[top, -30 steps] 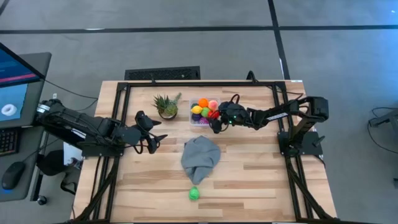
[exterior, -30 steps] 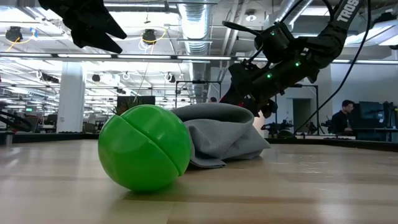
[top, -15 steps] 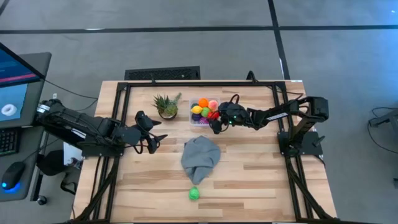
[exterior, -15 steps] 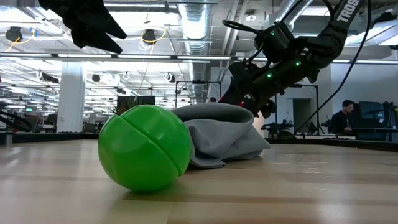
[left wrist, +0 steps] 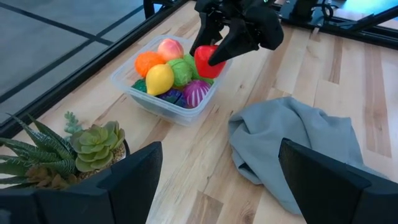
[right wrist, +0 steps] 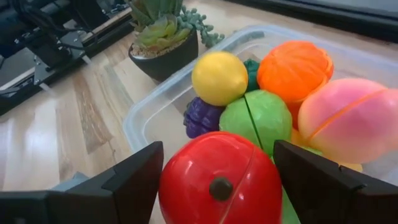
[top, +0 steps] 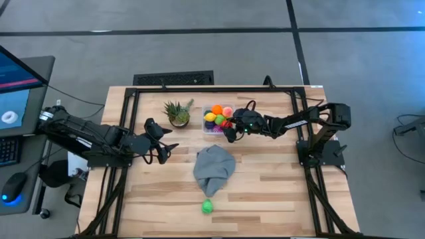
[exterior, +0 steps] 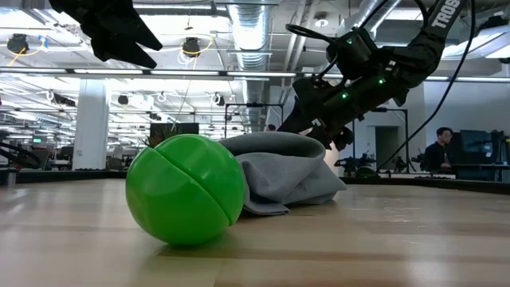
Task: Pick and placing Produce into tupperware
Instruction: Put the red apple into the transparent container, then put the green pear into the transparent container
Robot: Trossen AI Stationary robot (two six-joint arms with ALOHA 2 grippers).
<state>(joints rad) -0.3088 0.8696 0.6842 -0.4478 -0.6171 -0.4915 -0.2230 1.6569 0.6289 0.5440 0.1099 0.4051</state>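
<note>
The clear tupperware (left wrist: 124, 84) stands at the table's far middle, heaped with produce: a yellow lemon (right wrist: 219, 78), an orange piece (right wrist: 293, 68), a pink peach (right wrist: 348, 118) and green and purple pieces. A red apple (right wrist: 221, 183) lies on top of the heap at the right rim, between the open fingers of my right gripper (top: 228, 130). A green ball (top: 208, 206) rests on the table near the front edge. My left gripper (top: 172, 141) hangs open above the left of the table, holding nothing. My right gripper has one finger (right wrist: 134, 183) on each side of the red apple, coming slanting down from the table's right. The apple rests on the produce below it. Whether the fingers touch its sides I cannot tell.
A spiky potted plant (top: 178, 113) stands just left of the tupperware. A crumpled grey cloth (top: 214, 169) lies in the middle of the table, between the tupperware and the green ball. Bare wood lies to the left and right of the cloth.
My right gripper has stayed over the tupperware's right rim and its fingers have spread apart around the red apple, which sits on the heap.
</note>
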